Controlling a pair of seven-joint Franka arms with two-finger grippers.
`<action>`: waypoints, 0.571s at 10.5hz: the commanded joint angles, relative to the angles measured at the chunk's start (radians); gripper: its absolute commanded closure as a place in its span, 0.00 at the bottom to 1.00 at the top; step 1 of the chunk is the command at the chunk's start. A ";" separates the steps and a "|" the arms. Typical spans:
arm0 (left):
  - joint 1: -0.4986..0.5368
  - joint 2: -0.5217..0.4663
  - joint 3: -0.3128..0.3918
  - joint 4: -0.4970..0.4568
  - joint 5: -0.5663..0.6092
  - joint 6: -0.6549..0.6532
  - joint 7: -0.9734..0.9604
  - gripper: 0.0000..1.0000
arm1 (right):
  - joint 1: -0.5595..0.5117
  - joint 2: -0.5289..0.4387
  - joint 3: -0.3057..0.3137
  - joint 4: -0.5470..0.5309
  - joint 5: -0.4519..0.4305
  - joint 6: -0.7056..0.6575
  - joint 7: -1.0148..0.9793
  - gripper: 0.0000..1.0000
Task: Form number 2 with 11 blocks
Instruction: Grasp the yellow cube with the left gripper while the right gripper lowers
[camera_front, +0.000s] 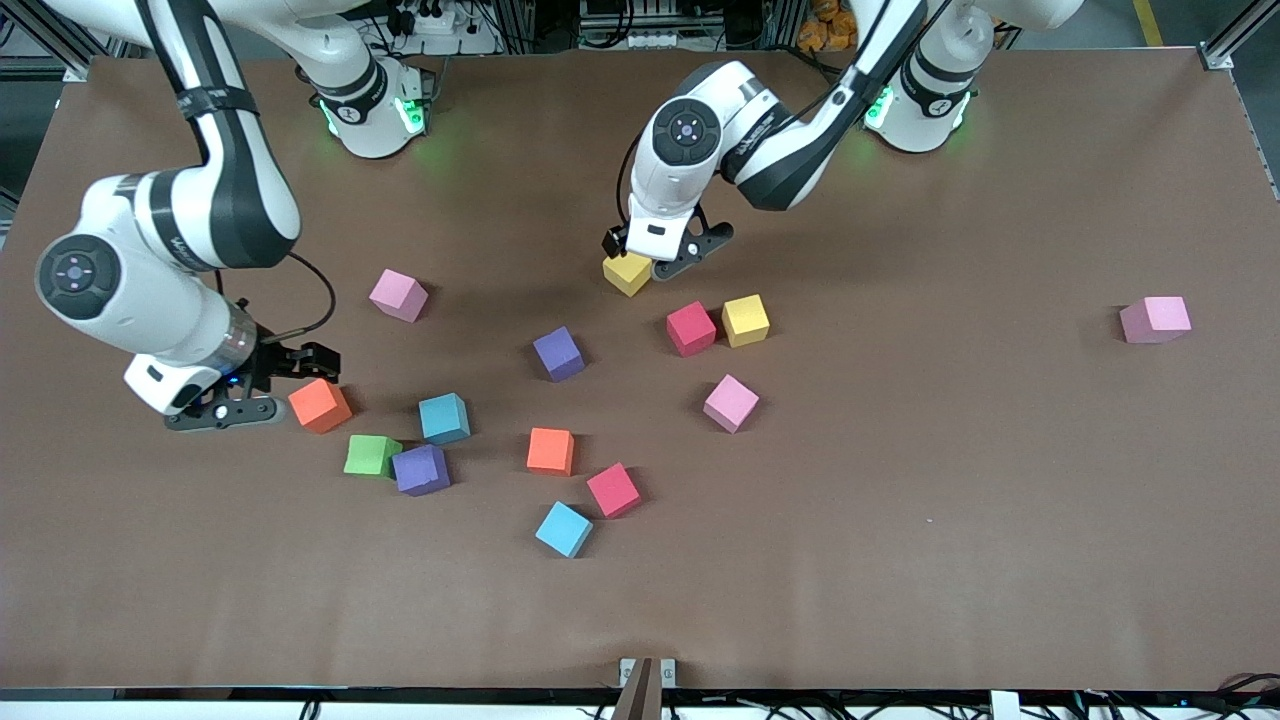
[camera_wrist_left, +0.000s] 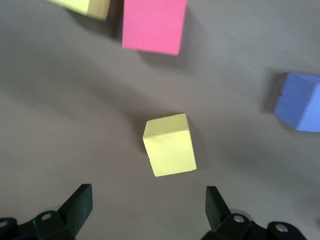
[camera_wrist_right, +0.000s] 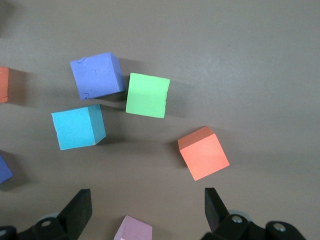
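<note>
Left gripper (camera_front: 672, 262) open over yellow block (camera_front: 627, 272), lining up grasp. Right gripper (camera_front: 262, 388) open beside orange block (camera_front: 320, 405), same purpose.

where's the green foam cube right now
In the front view the green foam cube sits toward the right arm's end of the table, touching the purple foam cube beside it, nearer the camera than the light blue foam cube.

Blocks (camera_front: 560, 353) lie scattered apart on the table (camera_front: 900, 560).
</note>
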 joint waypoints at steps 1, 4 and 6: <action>-0.032 0.037 -0.006 -0.007 0.001 0.079 -0.168 0.00 | 0.008 -0.023 -0.006 -0.132 0.008 0.116 0.024 0.00; -0.050 0.063 -0.009 -0.034 0.092 0.157 -0.211 0.00 | 0.064 0.017 -0.004 -0.119 0.003 0.202 0.044 0.00; -0.050 0.075 -0.009 -0.059 0.092 0.211 -0.263 0.00 | 0.107 0.126 -0.004 -0.003 0.002 0.202 0.046 0.00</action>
